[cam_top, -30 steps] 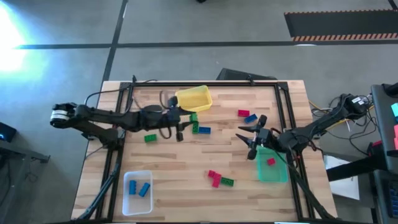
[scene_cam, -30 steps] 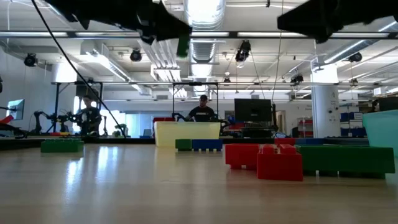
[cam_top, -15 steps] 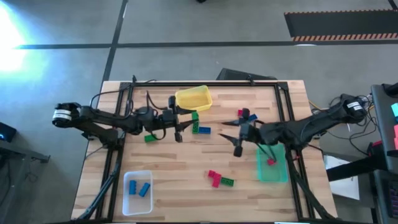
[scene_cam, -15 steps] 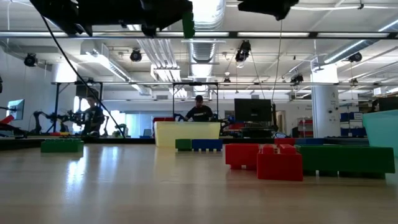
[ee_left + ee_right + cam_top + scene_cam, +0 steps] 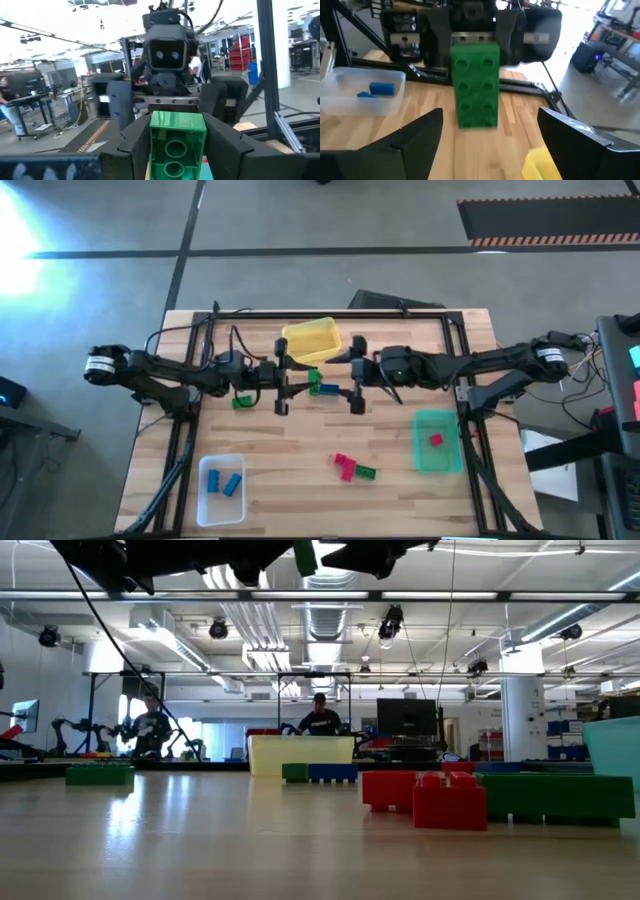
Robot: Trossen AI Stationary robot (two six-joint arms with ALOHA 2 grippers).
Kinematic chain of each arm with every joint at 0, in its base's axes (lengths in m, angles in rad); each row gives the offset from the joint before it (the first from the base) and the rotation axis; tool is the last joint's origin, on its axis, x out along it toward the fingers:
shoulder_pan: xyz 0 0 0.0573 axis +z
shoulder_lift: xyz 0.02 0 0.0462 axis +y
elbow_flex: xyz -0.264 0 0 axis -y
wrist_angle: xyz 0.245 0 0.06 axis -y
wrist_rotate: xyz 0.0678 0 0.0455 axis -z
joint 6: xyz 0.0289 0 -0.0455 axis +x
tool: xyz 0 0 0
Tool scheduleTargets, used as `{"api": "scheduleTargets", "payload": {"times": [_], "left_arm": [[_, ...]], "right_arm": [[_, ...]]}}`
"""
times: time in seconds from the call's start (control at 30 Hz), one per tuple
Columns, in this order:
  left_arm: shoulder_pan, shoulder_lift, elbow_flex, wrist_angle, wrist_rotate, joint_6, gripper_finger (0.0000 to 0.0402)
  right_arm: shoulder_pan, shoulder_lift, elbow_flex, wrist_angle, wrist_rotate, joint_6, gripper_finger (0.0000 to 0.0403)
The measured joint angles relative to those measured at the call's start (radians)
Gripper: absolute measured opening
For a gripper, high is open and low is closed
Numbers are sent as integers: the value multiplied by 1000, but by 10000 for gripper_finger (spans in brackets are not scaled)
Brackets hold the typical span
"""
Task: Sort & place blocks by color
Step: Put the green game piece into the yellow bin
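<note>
Left tool (image 5: 281, 376) clenched on green block (image 5: 474, 85), held aloft at frame centre above counter (image 5: 300, 440). Right tool (image 5: 356, 375) spread wide, facing it. Handover judged underway; next, block to be gripped by right tool.

No legible text, label, brand, number or sign appears in any view.
</note>
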Motion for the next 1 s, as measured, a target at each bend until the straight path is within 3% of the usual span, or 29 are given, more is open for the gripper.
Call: {"api": "scheduleTargets", "payload": {"times": [0.37,0.67,0.87,1.0], "left_arm": [[1,0,0,27,-3,-4,141],[1,0,-1,22,-10,-2,141],[2,0,-2,-2,-8,-4,150],[2,-4,-1,-21,-1,-11,190]], "right_arm": [[-13,125,115,3,-7,-80,273],[-16,118,122,-15,-9,-77,129],[-17,118,127,-53,-10,-88,127],[-17,118,131,-75,-8,-97,127]]}}
